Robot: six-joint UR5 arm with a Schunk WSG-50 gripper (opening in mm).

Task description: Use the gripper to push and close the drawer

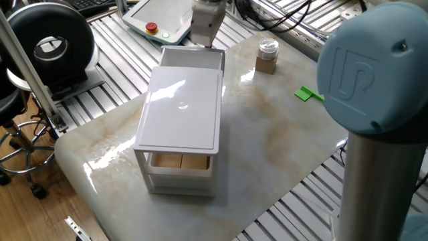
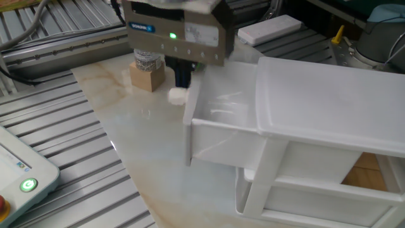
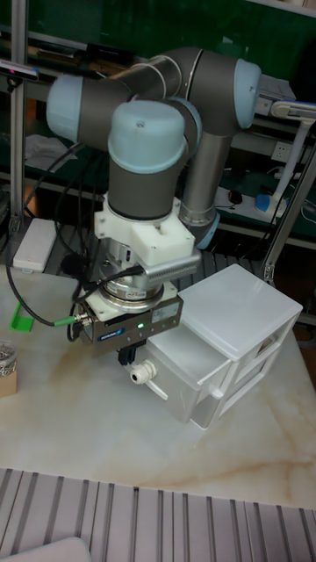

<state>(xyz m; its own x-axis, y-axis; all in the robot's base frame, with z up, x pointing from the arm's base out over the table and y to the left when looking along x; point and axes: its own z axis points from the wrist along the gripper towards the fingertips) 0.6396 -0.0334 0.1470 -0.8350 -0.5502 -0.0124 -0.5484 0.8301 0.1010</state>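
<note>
The pushing step is judged to be in hand: the end effector (image 2: 182,77) is set against the front of the drawer (image 2: 223,120), its dark fingers (image 2: 183,75) lowered just behind the small white knob (image 2: 178,95) that projects from the drawer's front panel. Whether the fingers are clenched or parted cannot be told, since they are seen only as one dark block under the silver-grey body; nothing is gripped between them. The drawer is found directly ahead of the end effector, partly drawn out of the white cabinet (image 1: 179,117), with its open tray still exposed between the end effector and the cabinet's roof panel (image 2: 329,101). The task is therefore judged incomplete. A straight horizontal push along the drawer's slide axis, toward the cabinet, is called for next, with contact kept on the front panel until it sits flush. A small wooden block carrying a jar (image 1: 267,55) stands on the counter (image 1: 281,134) off to one side of the end effector, apart from the push path.
</note>
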